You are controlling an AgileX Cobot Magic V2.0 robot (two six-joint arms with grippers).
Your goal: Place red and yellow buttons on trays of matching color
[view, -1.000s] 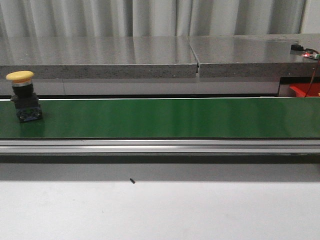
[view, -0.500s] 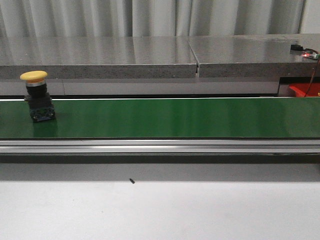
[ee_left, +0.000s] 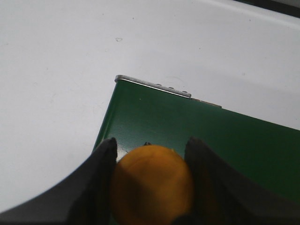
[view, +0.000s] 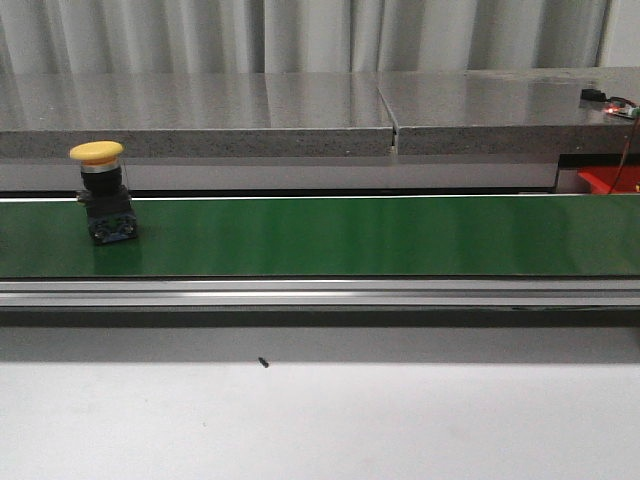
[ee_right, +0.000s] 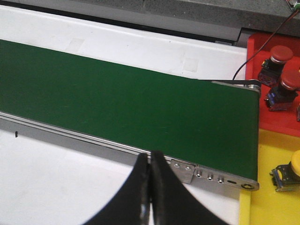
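On the green conveyor belt (view: 350,235), near its left end in the front view, you had one yellow button (view: 104,190) standing upright on its dark base. Neither arm showed in that view.

From the left wrist camera you could see the left gripper (ee_left: 151,161) with its two dark fingers (ee_left: 101,164) spread apart, and an orange-yellow dome (ee_left: 152,180) sitting between them, above the corner of the belt. Whether the fingers actually touched that dome, you could not tell from this angle; the space on each side of it looked very slim. The white desk (ee_left: 56,70) lay beyond the belt's end.

From the right wrist camera you saw the right gripper (ee_right: 150,183) with its two fingers pressed together, nothing between them, hanging over the belt's near metal rail (ee_right: 93,143). Past the far end of the belt sat one red tray (ee_right: 276,117) holding two red buttons (ee_right: 274,58), side by side, and one yellow tray (ee_right: 267,206) just beside it holding one yellow-capped button (ee_right: 289,171). A further item at the red tray's edge was cut off by the frame, so you could not count it
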